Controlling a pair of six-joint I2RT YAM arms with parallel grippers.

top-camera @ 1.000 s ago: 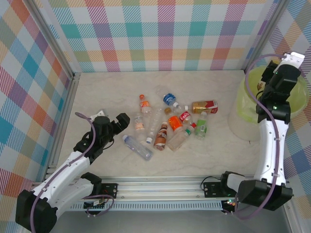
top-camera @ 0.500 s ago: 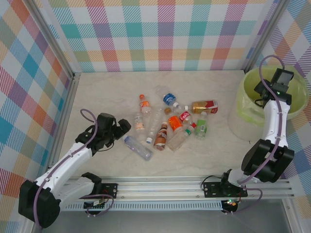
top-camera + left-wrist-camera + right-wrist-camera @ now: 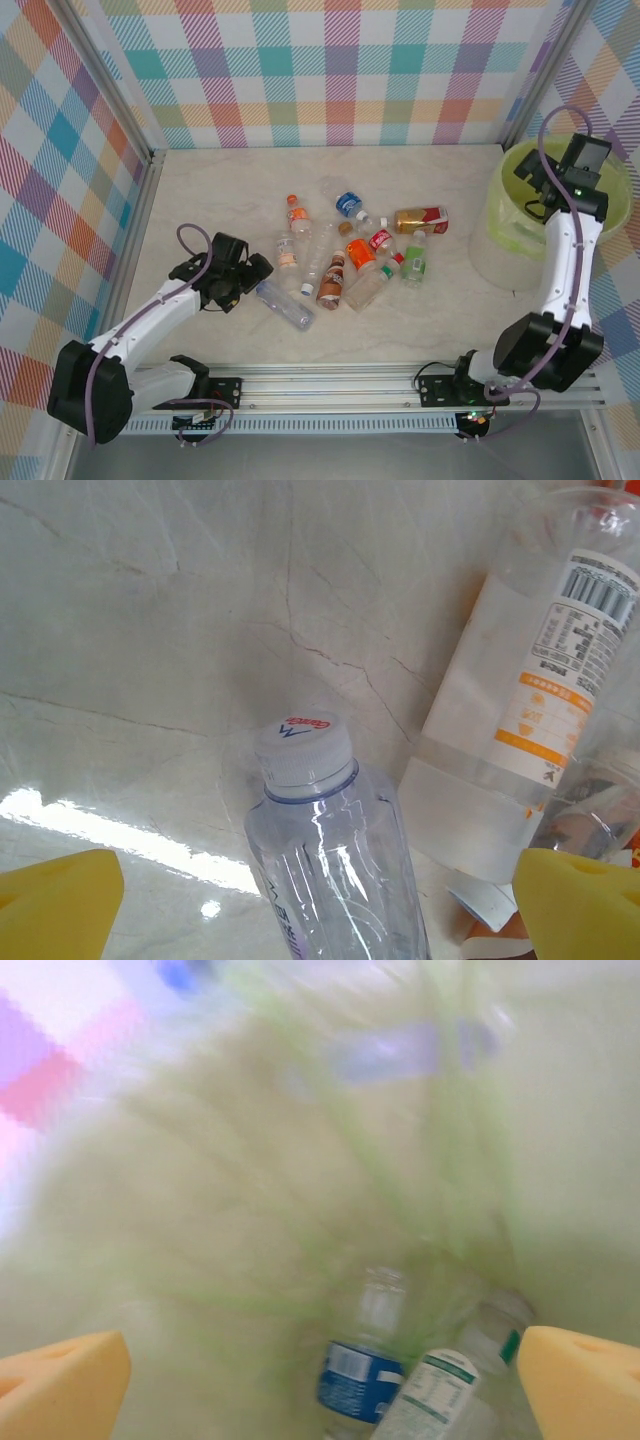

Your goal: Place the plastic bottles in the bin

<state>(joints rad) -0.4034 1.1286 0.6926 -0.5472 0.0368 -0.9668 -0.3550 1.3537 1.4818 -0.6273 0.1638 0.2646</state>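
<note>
While your right gripper (image 3: 320, 1385) hangs spread over the bin (image 3: 497, 235), two bottles (image 3: 355, 1380) lie inside it; your left gripper (image 3: 320, 910), also spread, straddles a clear bottle (image 3: 325, 850) on the desk (image 3: 200, 200), beside the pile (image 3: 350, 262).

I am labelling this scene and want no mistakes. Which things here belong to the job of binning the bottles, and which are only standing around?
Belong to the job:
- plastic bottles on the table
- two bottles inside the bin
- left gripper, open, by a clear bottle
- right gripper, open, above the bin

Just there:
- checked walls
- metal rail
</note>
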